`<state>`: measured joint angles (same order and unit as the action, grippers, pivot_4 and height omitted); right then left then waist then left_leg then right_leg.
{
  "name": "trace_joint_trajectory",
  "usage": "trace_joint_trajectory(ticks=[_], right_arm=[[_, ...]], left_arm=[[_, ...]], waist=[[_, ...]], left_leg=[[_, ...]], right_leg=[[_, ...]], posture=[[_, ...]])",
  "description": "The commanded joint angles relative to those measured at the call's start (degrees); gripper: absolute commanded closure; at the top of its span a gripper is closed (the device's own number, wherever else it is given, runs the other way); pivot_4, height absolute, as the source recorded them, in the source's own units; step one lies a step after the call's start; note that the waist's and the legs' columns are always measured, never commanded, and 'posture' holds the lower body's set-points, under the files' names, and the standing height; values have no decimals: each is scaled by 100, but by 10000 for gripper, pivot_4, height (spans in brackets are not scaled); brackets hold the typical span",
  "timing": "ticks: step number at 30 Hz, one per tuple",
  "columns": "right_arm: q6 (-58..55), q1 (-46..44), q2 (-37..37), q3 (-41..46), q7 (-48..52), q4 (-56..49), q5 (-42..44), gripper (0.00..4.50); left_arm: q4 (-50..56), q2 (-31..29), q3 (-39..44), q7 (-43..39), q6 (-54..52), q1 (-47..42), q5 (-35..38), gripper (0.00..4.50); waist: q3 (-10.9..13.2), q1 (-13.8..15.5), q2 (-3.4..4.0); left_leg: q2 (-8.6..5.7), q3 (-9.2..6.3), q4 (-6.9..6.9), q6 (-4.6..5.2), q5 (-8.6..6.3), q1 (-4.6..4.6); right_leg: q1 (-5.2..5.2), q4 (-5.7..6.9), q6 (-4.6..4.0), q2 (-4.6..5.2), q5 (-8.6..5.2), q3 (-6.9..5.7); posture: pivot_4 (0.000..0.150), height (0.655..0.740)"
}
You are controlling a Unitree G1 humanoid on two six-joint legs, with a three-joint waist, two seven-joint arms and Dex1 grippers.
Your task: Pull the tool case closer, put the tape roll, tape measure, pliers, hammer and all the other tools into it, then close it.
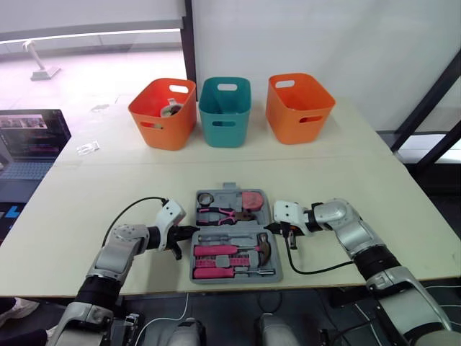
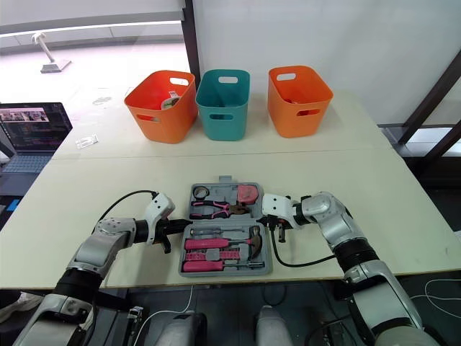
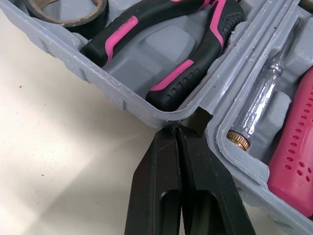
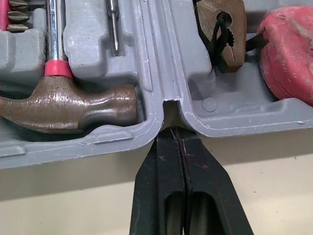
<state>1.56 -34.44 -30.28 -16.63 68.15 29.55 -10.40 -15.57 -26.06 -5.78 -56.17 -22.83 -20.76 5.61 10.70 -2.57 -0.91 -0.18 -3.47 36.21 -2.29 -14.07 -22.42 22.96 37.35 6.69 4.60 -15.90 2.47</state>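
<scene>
Tool case (image 1: 229,189) is lying open, flat on the table (image 1: 360,166) near its front edge, between both grippers. Left gripper (image 3: 178,129) is sitting at the case's 9 o'clock, fingers pressed together, tips touching the hinge notch. Right gripper (image 4: 177,131) is sitting at 3 o'clock, fingers likewise closed, tips at the notch. Tape roll (image 1: 205,197), pliers (image 1: 220,214) and tape measure (image 1: 252,200) are resting in the 12 o'clock half. Hammer (image 4: 68,107) is lying in the 6 o'clock half.

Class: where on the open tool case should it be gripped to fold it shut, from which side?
Take the far half's outer edge, by the handle, reaching from the far side. The tool case lies open flat, hinged across its middle, so that free edge probably gives the best leverage.
</scene>
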Motion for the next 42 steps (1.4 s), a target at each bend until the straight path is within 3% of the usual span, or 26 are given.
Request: trace_joint_trajectory(ticks=[1, 21, 29, 35, 38, 42], right_arm=[[-12, -13, 210, -159, 75, -247, 144, 45000], [-98, -29, -17, -141, -31, -41, -3, 45000], [-482, -135, -617, 538, 188, -382, 671, 45000], [-2026, -456, -450, 1220, 84, -344, 1566, 45000], [-2854, -605, -220, 1513, -207, -301, 1951, 32252], [-4222, -857, 150, 2068, -839, -234, 2563, 11724]], left_arm=[[464, 38, -233, -156, -250, 189, 188, 43617], [-322, -432, 216, 39, 176, 150, 190, 43617], [897, -1172, 1010, -107, -328, 1123, 962, 43617], [2484, -804, 1564, -175, -1058, 1418, 2443, 43617], [3120, -682, 987, -168, -1328, 1506, 2559, 45000], [3158, -632, -77, -97, -1089, 1400, 1952, 45000]], waist=[[0, -7, 0], [-6, -14, -1], [-4, -15, 1], [-3, 42, 0], [-3, 43, -1], [-3, 21, 1]], left_leg=[[0, 0, 0, 0, 0, 0], [1, -1, 0, 0, 0, 22], [3, 0, -3, 0, 0, 11], [4, -3, 0, 0, -1, 4], [2, -1, 1, -1, -1, 3], [1, -1, -5, -1, -1, 3]], right_leg=[[0, 0, 0, 0, 0, 0], [-23, -1, 0, -1, 0, -1], [-12, -4, 0, 2, 0, 1], [-12, -5, -1, 6, 0, -2], [-16, -12, -1, 11, 1, -1], [-12, -13, -1, 7, 0, -1]], posture=[[1500, 7400], [1500, 7400], [1500, 7400], [1500, 7400], [1500, 7400], [1500, 7400]])
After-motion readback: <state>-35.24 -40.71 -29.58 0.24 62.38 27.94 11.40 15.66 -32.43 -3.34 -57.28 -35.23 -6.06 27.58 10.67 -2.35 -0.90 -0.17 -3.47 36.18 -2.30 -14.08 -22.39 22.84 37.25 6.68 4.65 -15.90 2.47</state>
